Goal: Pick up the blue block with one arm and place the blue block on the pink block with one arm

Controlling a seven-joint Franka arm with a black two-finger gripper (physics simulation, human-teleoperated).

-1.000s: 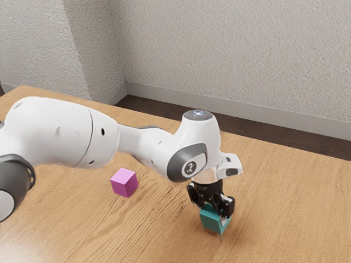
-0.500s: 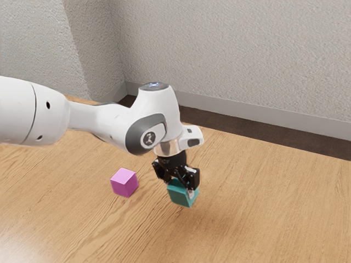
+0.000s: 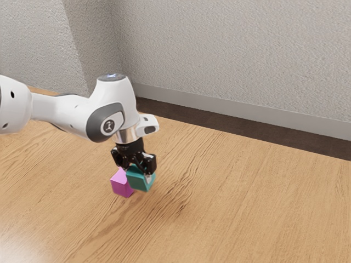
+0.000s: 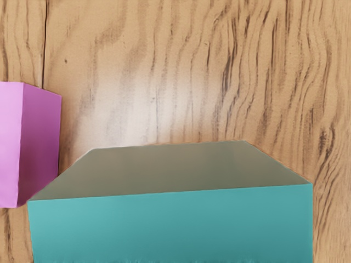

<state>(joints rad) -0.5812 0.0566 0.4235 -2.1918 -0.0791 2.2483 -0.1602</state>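
A teal-blue block (image 3: 140, 179) hangs just above the wooden table, held between the black fingers of my gripper (image 3: 137, 170), which is shut on it. The pink block (image 3: 120, 183) rests on the table right beside it, toward the exterior view's left, partly covered by the held block. In the wrist view the teal-blue block (image 4: 170, 219) sits large under my hand, with the pink block (image 4: 27, 142) off to one side of it on the table.
The wooden table (image 3: 247, 208) stretches wide toward the exterior view's right. A grey textured wall (image 3: 230, 49) with a pale baseboard runs behind the table's far edge.
My arm has carried the teal-blue block leftward across the table in the exterior view, from well right of the pink block to right beside it.
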